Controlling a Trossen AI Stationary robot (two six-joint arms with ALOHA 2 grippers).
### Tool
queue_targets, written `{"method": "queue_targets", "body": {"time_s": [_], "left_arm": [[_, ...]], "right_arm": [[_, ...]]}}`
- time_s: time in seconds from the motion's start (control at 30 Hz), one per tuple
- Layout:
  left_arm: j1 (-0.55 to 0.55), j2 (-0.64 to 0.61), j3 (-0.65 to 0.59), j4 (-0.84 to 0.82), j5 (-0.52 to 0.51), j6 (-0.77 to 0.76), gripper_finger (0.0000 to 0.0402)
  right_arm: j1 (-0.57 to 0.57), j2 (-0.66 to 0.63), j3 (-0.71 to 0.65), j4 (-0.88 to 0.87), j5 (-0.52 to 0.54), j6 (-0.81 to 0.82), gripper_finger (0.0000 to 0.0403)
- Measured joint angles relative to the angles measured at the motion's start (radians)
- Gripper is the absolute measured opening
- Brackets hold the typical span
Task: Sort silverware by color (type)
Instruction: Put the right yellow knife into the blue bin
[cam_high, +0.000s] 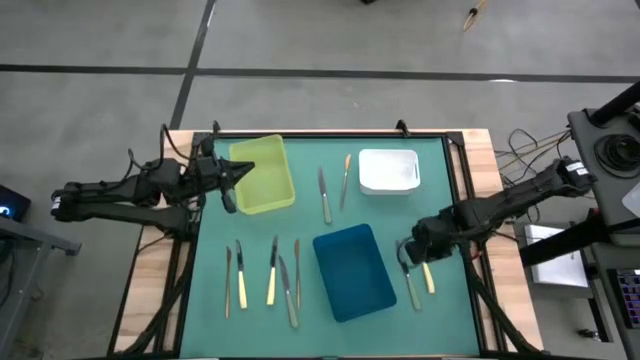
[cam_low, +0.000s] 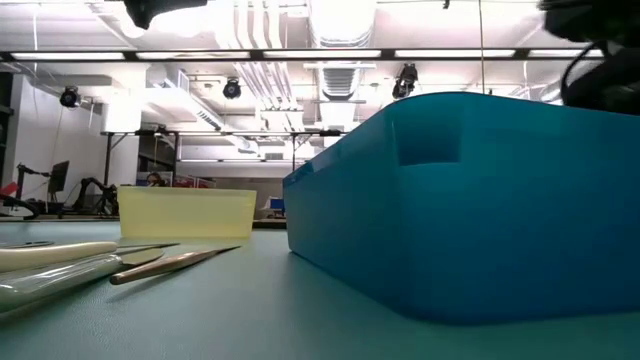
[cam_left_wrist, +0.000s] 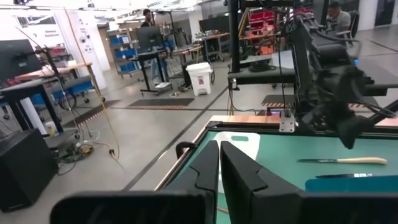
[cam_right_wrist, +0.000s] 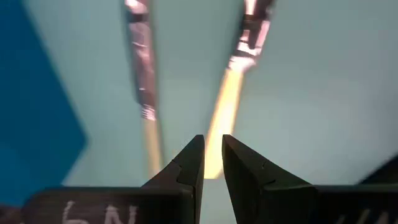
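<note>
The silverware lies flat on the green mat. Several pieces lie at the near left: cream-handled knives, a silver one and thin gold ones. A silver knife and a gold piece lie at the far middle. A silver knife and a cream-handled one lie right of the blue tray. My right gripper hangs over those two, tipped steeply down, with a narrow empty gap between its fingers; below it are the two knives. My left gripper is shut, level and raised at the yellow tray's left edge.
A white tray stands at the far right of the mat. In the low view the blue tray fills the right and the yellow tray stands farther back. Free mat lies between the trays and along the near edge.
</note>
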Motion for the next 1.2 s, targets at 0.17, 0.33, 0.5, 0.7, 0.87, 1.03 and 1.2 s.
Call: {"method": "queue_targets", "body": {"time_s": [0.17,0.33,0.5,0.7,0.87,1.03,1.2], "left_arm": [[0.0,0.004,0.0,0.017,0.0,0.044,0.0],[0.0,0.006,-0.009,0.041,0.0,0.056,0.0],[0.0,0.007,-0.014,0.039,0.0,0.056,0.0],[0.0,0.009,-0.015,0.039,0.0,0.056,0.0],[0.0,0.013,-0.015,0.039,0.0,0.056,0.0],[0.0,0.015,-0.015,0.038,0.0,0.053,0.0],[0.0,0.015,-0.015,0.041,0.0,0.052,0.0]], "right_arm": [[0.061,0.068,-0.001,0.003,0.0,0.028,0.0047],[0.061,0.12,-0.002,0.009,-0.009,0.0,0.0047],[0.061,0.14,-0.002,0.044,-0.011,-0.04,0.006],[0.06,0.14,-0.002,0.055,0.089,-0.015,0.012],[0.059,0.167,-0.009,0.055,0.127,-0.015,0.0161],[0.059,0.231,-0.012,0.058,0.128,-0.037,0.0176],[0.058,0.288,-0.008,0.068,0.132,-0.063,0.0173]]}}
